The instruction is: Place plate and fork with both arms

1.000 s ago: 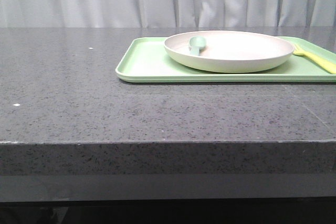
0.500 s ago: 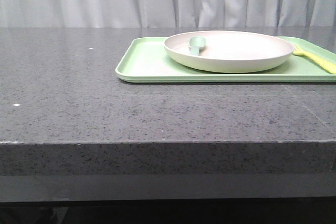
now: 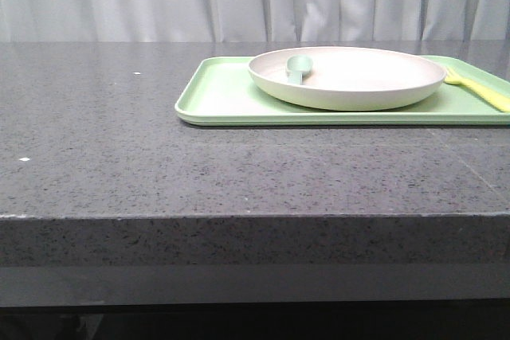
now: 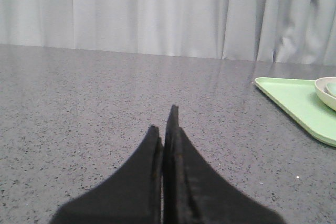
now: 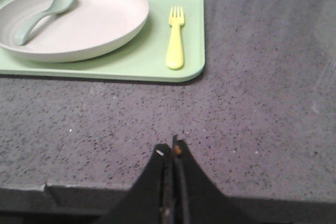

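The plate (image 3: pixel 347 77) sits on a light-green tray (image 3: pixel 223 97) toward the right of the dark speckled table (image 3: pixel 159 173), with a teal spoon (image 5: pixel 42 15) lying inside it, bowl toward the rim. The fork (image 5: pixel 175 38) lies flat on the tray just beside the plate, apart from it, tines pointing away from the robot.

The plate looks stiff and matte, probably light for its width, and too wide to span, so a pinch on the raised rim at the near edge seems the likely hold; tilting it would risk sliding the spoon. The fork looks like thin rigid plastic, very light and lying flush, so closing across the middle of the handle seems best, and it may skid on the smooth tray if nudged from one side.

The left gripper (image 4: pixel 164 129) hovers low over bare table well to the left of the tray, its fingers pressed together and holding nothing. The right gripper (image 5: pixel 169 153) hangs over the near edge of the table, aimed roughly toward the fork, fingers likewise closed and empty, though a small speck at the tips is too blurred to identify. Neither arm appears in the front view.
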### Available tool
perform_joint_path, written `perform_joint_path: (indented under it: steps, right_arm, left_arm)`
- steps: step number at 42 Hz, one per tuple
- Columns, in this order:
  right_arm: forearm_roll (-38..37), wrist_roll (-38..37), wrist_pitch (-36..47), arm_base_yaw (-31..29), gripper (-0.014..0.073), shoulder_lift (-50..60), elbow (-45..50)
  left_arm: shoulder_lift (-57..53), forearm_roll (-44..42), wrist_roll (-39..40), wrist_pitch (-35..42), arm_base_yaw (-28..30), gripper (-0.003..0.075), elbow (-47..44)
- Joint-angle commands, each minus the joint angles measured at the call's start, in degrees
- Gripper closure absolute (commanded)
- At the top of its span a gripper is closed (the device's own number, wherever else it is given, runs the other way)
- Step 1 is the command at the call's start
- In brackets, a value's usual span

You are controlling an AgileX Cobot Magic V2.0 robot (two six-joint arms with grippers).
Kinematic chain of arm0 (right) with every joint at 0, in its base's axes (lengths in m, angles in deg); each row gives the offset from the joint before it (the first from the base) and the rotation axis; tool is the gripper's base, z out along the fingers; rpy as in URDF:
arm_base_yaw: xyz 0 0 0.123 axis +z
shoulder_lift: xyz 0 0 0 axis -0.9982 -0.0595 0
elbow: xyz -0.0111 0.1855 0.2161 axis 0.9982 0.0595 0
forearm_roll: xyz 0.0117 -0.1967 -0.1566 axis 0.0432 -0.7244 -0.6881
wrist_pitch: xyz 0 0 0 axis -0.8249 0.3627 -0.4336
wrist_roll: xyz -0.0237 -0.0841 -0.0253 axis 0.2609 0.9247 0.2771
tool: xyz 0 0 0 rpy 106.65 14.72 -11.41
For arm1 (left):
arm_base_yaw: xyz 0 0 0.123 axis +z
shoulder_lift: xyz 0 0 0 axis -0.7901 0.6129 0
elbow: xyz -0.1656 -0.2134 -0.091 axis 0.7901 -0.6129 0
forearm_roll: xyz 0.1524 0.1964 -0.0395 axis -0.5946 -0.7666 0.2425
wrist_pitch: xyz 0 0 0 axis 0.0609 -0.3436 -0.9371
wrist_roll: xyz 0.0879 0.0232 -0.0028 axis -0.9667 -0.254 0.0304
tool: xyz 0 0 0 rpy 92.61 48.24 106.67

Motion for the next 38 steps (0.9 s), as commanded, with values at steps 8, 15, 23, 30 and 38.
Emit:
perform_joint_path:
  steps: [8, 15, 23, 30, 38]
  right_arm:
    - [-0.6, 0.6, 25.3, -2.8, 0.0655, 6.9, 11.3]
    - [-0.6, 0.6, 25.4, -3.2, 0.0655, 8.8, 12.6]
    - [-0.6, 0.6, 25.4, -3.2, 0.0655, 8.8, 12.6]
    - [-0.6, 0.6, 25.4, -3.2, 0.0655, 8.8, 12.6]
    - [-0.6, 0.6, 25.4, -3.1, 0.0655, 8.8, 12.6]
  left_arm:
    - [-1.3, 0.0, 0.3, 4.8, 0.1, 0.0738, -0.1]
    - [-1.3, 0.0, 0.3, 4.8, 0.1, 0.0738, -0.1]
    - [-1.1, 0.0, 0.3, 4.8, 0.1, 0.0738, -0.1]
    - [-1.1, 0.0, 0.3, 4.8, 0.1, 0.0738, -0.1]
    - [-1.1, 0.0, 0.3, 4.8, 0.1, 0.0738, -0.1]
